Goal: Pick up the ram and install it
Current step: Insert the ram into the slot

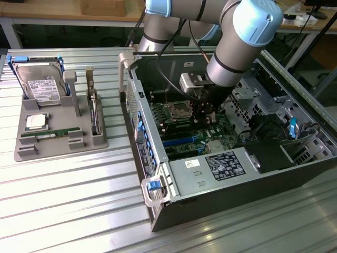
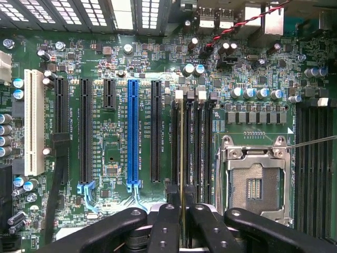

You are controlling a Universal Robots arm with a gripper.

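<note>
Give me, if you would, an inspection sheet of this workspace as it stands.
Surface: slatted metal table, carrying a grey tray and an open computer case.
Job's things: memory stick edge-on between the fingers, in line with a slot beside the empty processor socket; whether it is seated cannot be told.
Clutter: hard drive, processor chip and another green stick in the tray.
Grippers: end effector shut on the memory stick, inside the case.
Cables: red-and-black twisted wire over the board; black cable along the arm.
Surroundings: wooden workbench behind.
</note>
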